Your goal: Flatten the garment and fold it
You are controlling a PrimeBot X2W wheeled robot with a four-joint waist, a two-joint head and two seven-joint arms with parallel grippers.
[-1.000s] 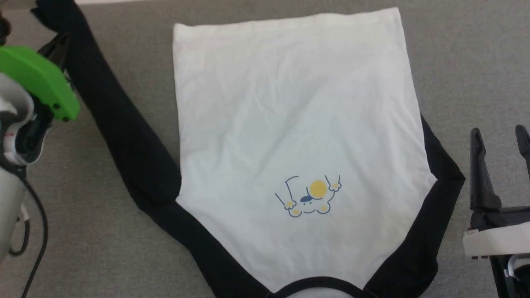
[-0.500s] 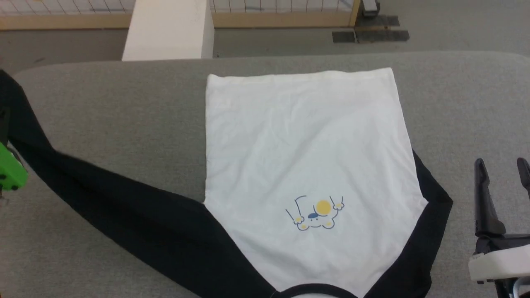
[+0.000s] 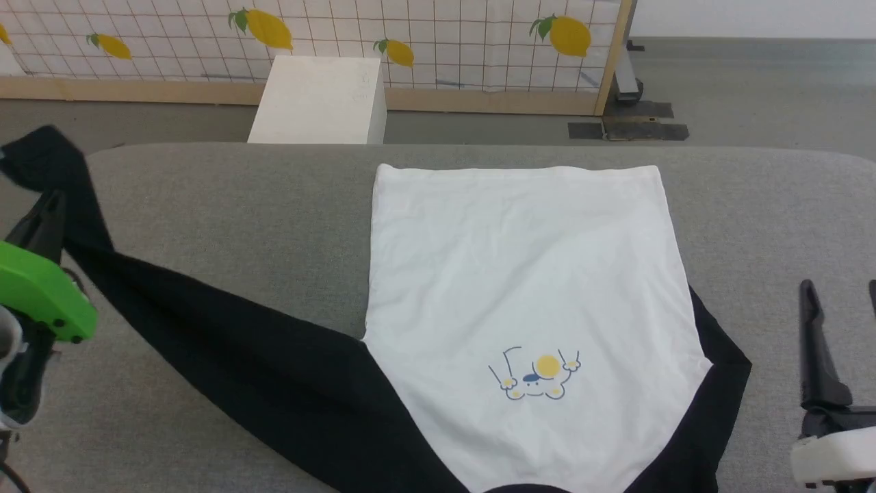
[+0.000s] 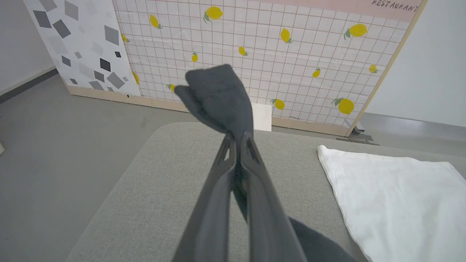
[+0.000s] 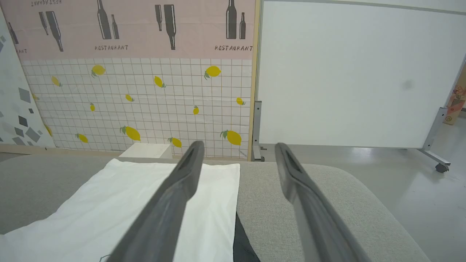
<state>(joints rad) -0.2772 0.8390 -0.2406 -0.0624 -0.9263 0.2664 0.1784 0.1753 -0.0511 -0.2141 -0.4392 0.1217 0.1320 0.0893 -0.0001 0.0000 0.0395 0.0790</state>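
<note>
The garment lies flat on the grey table, white body with its hem toward the far edge and its cartoon print near me. Its black left sleeve stretches out to the left and rises off the table. My left gripper is shut on that sleeve near the cuff, which flops past my closed left gripper. The black right sleeve lies along the body's right edge. My right gripper hovers open to the right of it, and the right wrist view shows my right gripper holding nothing.
A white box stands on the floor just beyond the table's far edge. Behind it runs a lemon-patterned partition, with a white board on wheels to its right. Bare grey table lies on both sides of the body.
The head camera has tilted up, bringing the far edge and floor into view. My left gripper has drawn the sleeve outward, so it now lies more sideways than steeply upward. The right gripper stays open.
</note>
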